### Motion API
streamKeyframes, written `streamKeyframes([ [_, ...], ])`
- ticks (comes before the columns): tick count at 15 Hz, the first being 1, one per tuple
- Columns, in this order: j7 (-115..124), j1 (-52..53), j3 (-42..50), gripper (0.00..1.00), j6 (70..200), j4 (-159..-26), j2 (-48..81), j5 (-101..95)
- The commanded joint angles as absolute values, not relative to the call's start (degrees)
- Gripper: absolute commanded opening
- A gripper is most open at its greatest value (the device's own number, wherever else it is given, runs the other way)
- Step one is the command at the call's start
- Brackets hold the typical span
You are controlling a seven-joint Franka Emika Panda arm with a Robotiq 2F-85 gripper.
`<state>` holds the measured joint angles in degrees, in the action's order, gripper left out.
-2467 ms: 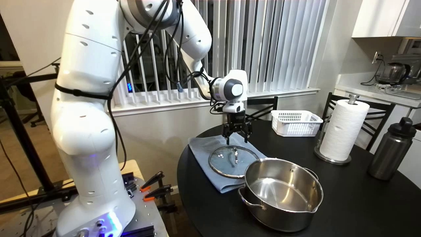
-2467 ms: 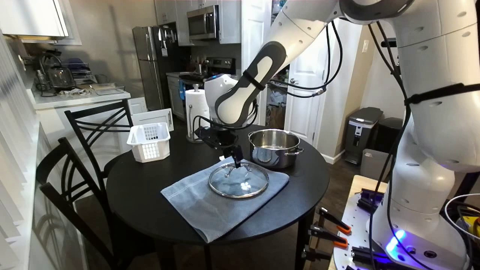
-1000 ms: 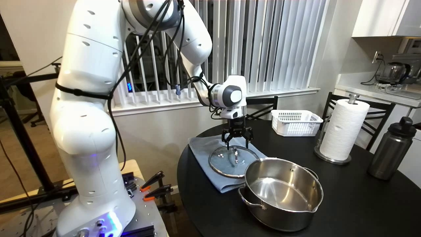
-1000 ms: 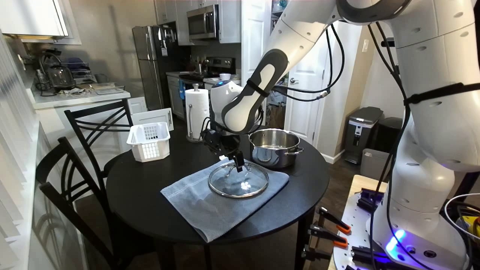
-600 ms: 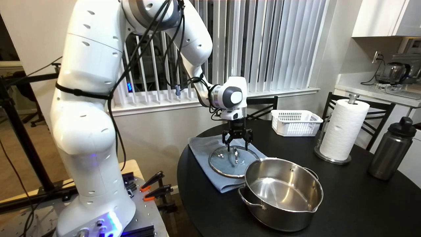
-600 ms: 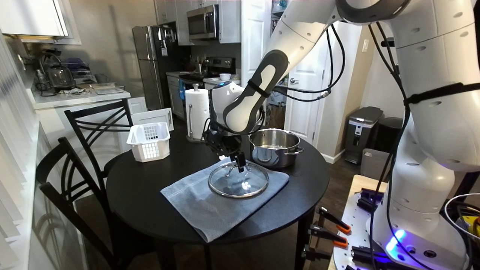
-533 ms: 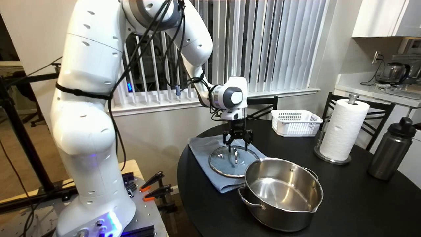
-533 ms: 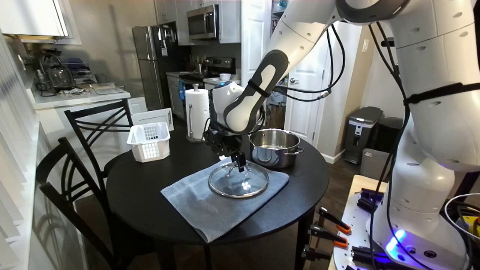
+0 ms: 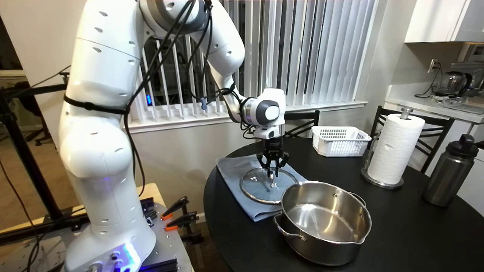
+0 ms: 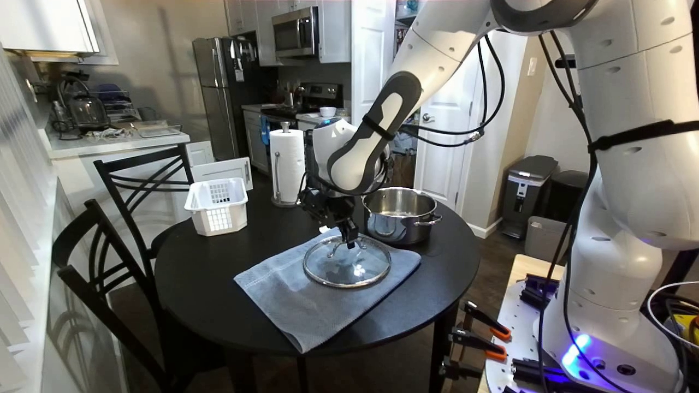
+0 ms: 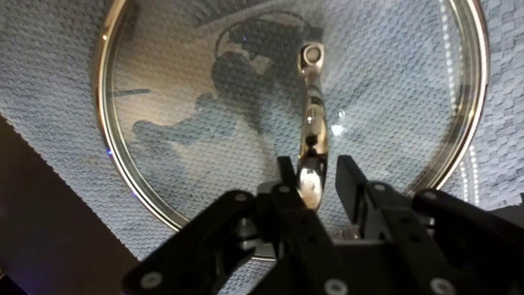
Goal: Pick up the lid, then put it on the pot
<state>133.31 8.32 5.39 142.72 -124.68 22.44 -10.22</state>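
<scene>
The round glass lid (image 9: pixel 257 189) with its metal rim lies flat on the blue-grey cloth, seen in all three views. Its shiny arched handle (image 11: pixel 313 123) rises from the middle. My gripper (image 11: pixel 316 168) points down over the lid, its fingers on either side of one stretch of the handle. The jaws are partly drawn together. In the wrist view the left finger (image 11: pixel 286 170) is right beside the metal, while a gap shows between the handle and the right finger (image 11: pixel 348 176). The steel pot (image 9: pixel 325 251), uncovered with side handles, stands close beside the lid in both exterior views.
The cloth (image 10: pixel 306 305) lies on a round black table (image 10: pixel 207 305). A white basket (image 9: pixel 340 146), a paper towel roll (image 9: pixel 395 151) and a dark bottle (image 9: pixel 450 175) stand on it, beyond the pot. Black chairs (image 10: pixel 104 262) stand close to the table's edge.
The gripper has come down onto the lid's handle. Over the last half second its fingers have moved towards each other around it. Lid and pot are where they were.
</scene>
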Motion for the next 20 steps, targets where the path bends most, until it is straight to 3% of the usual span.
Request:
streamKeyframes([
  [1,127.25,6.55,3.49,0.04,144.62,-126.96,20.21,-5.99],
  [12,126.53,8.02,4.60,0.05,149.88,-135.35,6.93,-6.92],
  [20,131.18,1.56,5.82,0.05,148.64,-132.89,0.20,-5.92],
])
